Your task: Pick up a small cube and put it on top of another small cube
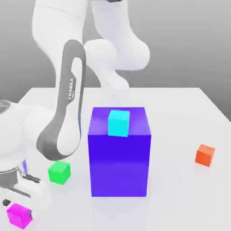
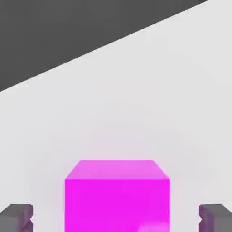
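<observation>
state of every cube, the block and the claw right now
small magenta cube: flat on the white table, between the claw's fingers, gaps visible both sides, not lifted
small green cube: upright on the table, nothing on top
small cyan cube: sitting on top of the big blue block
small orange cube: alone on the table at the exterior view's right
claw: down at the table, astride the magenta cube

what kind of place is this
Likely a simulated tabletop test scene, not a real room: a plain white table against a blank grey backdrop, flat-coloured cubes such as the magenta cube, and a big blue block.
</observation>
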### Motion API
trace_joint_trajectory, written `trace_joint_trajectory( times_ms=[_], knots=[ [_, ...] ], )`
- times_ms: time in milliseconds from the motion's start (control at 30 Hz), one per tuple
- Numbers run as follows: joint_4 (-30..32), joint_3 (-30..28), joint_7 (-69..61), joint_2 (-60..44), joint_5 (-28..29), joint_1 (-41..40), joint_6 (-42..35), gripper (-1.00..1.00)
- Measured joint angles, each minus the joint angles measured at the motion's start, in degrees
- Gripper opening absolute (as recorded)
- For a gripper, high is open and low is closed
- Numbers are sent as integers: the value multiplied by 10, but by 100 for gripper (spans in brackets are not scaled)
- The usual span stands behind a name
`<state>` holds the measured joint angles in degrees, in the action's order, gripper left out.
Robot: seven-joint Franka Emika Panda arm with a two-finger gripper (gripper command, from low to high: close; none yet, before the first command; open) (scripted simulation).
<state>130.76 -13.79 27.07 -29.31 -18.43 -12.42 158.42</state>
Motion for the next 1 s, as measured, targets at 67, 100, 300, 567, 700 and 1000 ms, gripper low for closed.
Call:
trace_joint_trajectory(
  times_ms=[67,100,300,567,700,1000],
  knots=[
    [0,0,0,0,0,0,0,-100],
    [0,0,0,0,0,0,0,-100],
    [17,-33,29,69,40,24,-51,-100],
    [163,-55,-62,226,117,21,-61,-100],
    [244,-59,-101,309,179,5,-56,-100],
    [341,-57,-176,330,216,-2,28,-100]
  ],
)
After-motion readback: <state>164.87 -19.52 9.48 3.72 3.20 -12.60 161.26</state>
